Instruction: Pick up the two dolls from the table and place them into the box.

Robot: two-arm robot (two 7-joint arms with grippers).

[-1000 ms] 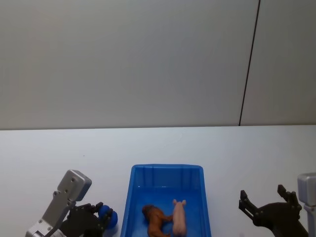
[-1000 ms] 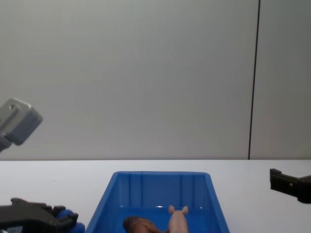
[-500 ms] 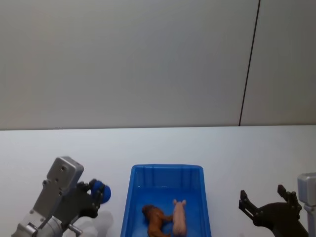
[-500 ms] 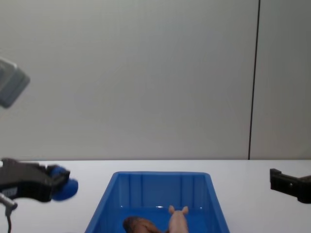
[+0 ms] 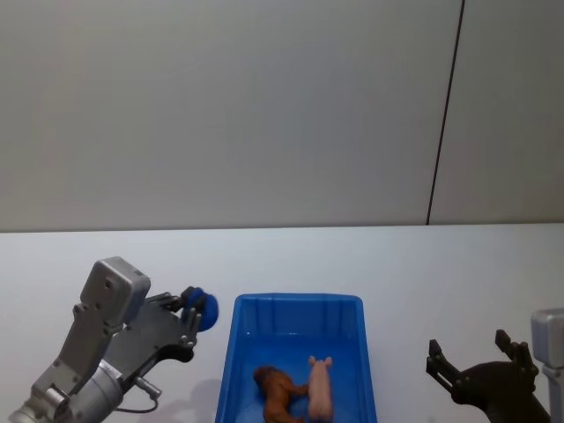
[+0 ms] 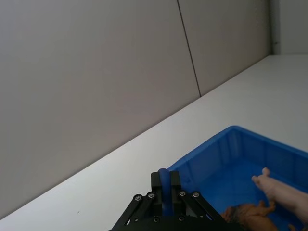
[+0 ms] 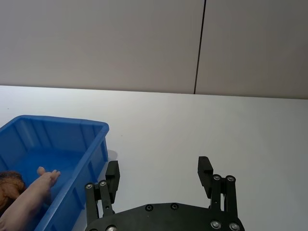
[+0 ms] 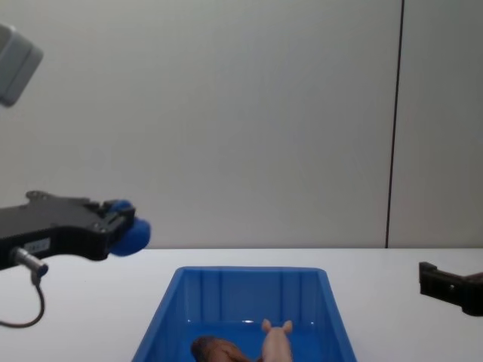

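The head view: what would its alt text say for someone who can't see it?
Two toy animals, a brown doll and a pink pig doll, lie side by side in a blue box on a white table. The left gripper holds something blue beside it; the right gripper is open.

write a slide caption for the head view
Both dolls lie in the box; left gripper, holding a blue object, is raised beside it.

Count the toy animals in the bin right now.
2. The fuzzy brown toy animal lies on the floor of the large blue plastic bin, on the robot's left; the pale pink pig-like toy lies beside it on the right. The bin's near end is cut off, so more could be hidden.
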